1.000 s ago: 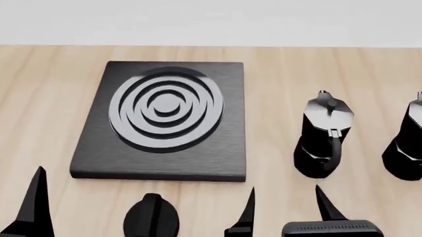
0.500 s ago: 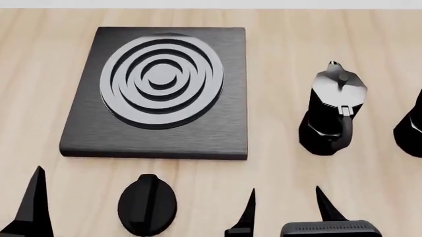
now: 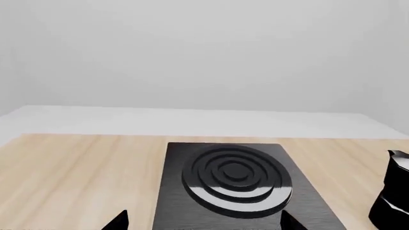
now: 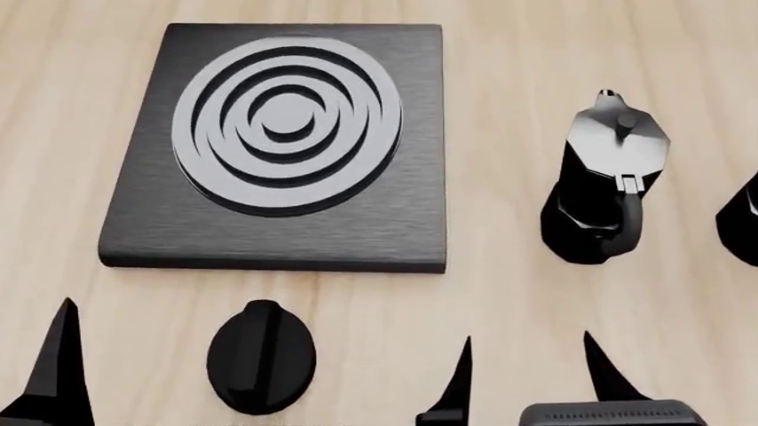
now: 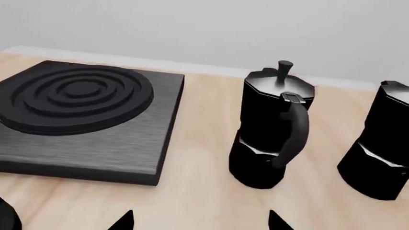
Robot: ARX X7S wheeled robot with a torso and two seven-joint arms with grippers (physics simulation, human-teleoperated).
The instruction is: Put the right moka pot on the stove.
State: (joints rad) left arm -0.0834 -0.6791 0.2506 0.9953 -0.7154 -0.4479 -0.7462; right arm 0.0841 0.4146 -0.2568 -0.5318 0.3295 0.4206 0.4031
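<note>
The right moka pot point(image 4: 744, 222) sits cut off at the right edge of the head frame, beyond its twin point(image 4: 604, 182), well apart from the stove point(image 4: 279, 146) at upper left. The right gripper point(image 4: 527, 368), at the bottom edge, is spread wide and empty; the left gripper point(image 3: 203, 221) likewise holds nothing. I judge the right arm should pass the nearer pot without nudging it, then close squarely on the farther one's body.

Stove point(image 4: 177, 222) left; other moka pot point(image 4: 604, 186) beside it; right moka pot point(image 4: 744, 226) rightmost; knob point(image 4: 261, 357) before stove.
</note>
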